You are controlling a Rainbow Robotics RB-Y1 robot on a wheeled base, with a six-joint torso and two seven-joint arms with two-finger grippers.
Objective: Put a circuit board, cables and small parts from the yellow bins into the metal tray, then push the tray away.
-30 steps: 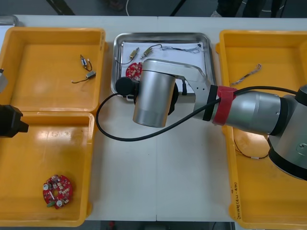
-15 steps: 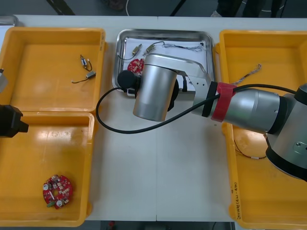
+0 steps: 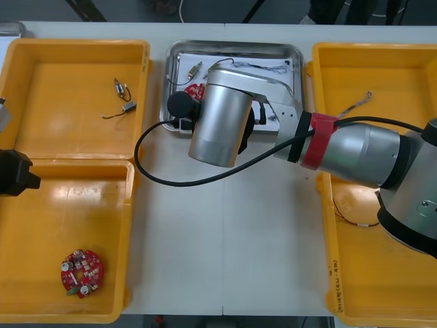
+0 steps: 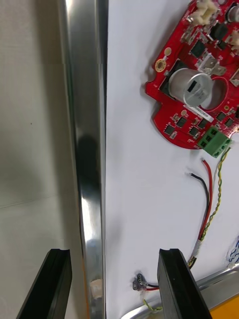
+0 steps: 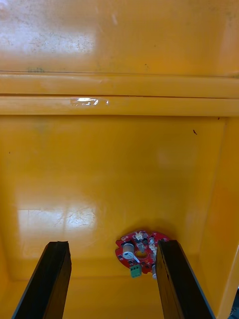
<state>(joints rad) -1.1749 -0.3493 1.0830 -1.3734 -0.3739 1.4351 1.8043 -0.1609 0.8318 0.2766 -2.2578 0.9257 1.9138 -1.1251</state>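
The left gripper [image 5: 112, 245] is idling, fingers [image 5: 57, 279] spread, over a bin [image 3: 82, 205] holding a spare board [image 5: 139, 251]. The tray [image 3: 232, 46] — board [image 4: 196, 94] and cables [image 4: 209, 197] inside — lies still, farther away than a second ago, the right gripper [image 4: 113, 251] unclenched astride its rim, apparently done pushing — the task's last step.

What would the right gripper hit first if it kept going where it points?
Probably the rim of the metal tray, running between the right gripper's open fingers; depth is unclear. The left gripper hangs over a yellow bin.
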